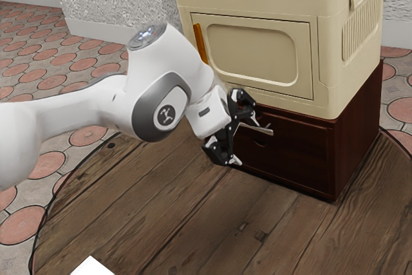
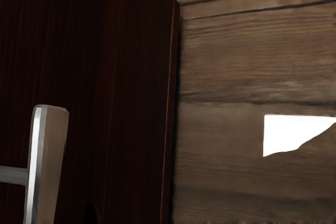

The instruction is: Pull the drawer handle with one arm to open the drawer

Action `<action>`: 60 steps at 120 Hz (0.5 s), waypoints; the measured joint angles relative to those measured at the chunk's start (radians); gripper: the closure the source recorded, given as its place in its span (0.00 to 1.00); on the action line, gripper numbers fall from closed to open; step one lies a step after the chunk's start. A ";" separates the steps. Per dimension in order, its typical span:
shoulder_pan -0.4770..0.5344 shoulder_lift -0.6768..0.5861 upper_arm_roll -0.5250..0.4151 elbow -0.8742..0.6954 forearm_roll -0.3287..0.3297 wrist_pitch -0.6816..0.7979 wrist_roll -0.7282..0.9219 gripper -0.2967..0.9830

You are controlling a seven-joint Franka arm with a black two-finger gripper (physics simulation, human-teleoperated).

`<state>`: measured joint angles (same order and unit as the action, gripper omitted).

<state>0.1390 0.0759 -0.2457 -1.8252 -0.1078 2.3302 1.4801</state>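
Note:
In the exterior view my gripper (image 1: 247, 140) stands open at the front of the dark wooden cabinet, one finger higher than the other. The silver drawer handle (image 1: 263, 131) lies close to the fingertips, nearer the upper one; contact cannot be made out. Behind it, the brown drawer front (image 1: 293, 159) looks flush with the cabinet. The wrist view has the handle (image 2: 48, 161) as a pale metal bar on a stem, standing off the dark drawer front (image 2: 123, 93).
A cream cabinet (image 1: 254, 53) with an orange door handle (image 1: 200, 43) rests on top of the dark one. Both stand on a round wooden table (image 1: 174, 204). A white object (image 1: 92, 266) lies near the table's front edge.

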 joint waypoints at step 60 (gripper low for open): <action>-0.012 -0.052 0.024 -0.042 -0.002 0.001 -0.005 0.49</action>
<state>0.1273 0.0239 -0.2222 -1.8672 -0.1099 2.3308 1.4747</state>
